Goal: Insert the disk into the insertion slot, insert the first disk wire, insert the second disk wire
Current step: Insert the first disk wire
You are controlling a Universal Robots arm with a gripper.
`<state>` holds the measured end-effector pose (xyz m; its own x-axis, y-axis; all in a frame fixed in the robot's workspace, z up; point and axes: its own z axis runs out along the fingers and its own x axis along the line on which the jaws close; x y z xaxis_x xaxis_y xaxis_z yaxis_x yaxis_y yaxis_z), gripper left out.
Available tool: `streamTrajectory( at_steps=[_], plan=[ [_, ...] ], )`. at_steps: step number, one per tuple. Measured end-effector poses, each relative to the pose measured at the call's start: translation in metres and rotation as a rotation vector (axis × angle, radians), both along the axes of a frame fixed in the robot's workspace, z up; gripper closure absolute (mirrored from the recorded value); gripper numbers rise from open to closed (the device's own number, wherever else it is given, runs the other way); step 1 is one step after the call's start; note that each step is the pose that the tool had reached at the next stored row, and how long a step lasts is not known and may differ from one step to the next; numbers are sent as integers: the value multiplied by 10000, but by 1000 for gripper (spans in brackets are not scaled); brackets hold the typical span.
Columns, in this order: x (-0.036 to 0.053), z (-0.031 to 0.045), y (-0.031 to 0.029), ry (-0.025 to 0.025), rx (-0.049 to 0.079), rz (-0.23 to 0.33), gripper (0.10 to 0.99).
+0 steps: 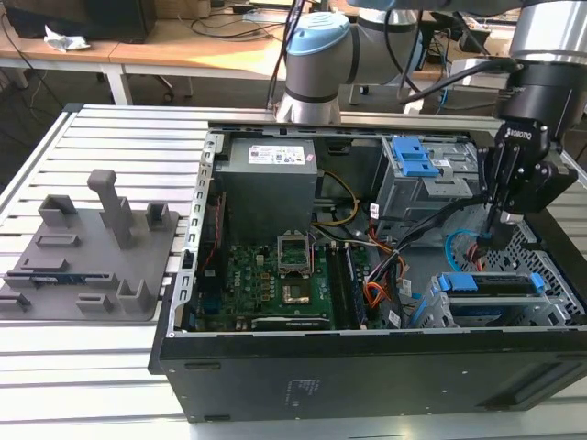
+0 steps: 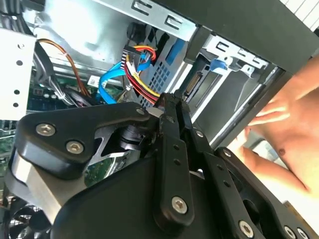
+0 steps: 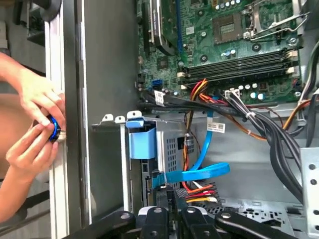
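Observation:
The disk [image 1: 486,284], clipped in its blue frame [image 3: 142,144], lies inside the insertion slot [image 1: 550,266] at the exterior view's right end of the open computer case. My gripper [image 1: 492,234] reaches down just behind it. In the second wrist view the gripper [image 2: 169,97] has its fingers drawn together at the end of the first disk wire [image 2: 142,74], whose red-orange strands end between them. The second disk wire [image 3: 199,174] loops light blue right beside it [image 1: 454,243].
A person's hands [image 3: 30,129] hold a small blue piece outside the case wall. A taller grey cage with a blue latch [image 1: 413,160] stands behind the gripper. The motherboard [image 1: 275,275], thick black cable bundles [image 3: 279,134] and a grey fixture plate [image 1: 92,247] lie around.

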<state>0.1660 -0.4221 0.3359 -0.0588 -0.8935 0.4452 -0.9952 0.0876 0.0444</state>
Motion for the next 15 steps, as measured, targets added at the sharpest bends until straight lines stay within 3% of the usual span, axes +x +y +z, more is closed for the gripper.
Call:
streamTrajectory(
  at_steps=[3, 7, 10, 12, 15],
  plan=[
    [24, 47, -32, 80, 338, 0, 922],
    [47, 91, -91, 202, 526, -3, 922],
    [84, 91, -168, 204, 873, 2, 922],
    [98, 91, -209, 204, 992, 2, 922],
    [105, 91, -287, 204, 1396, 6, 922]
  ],
)
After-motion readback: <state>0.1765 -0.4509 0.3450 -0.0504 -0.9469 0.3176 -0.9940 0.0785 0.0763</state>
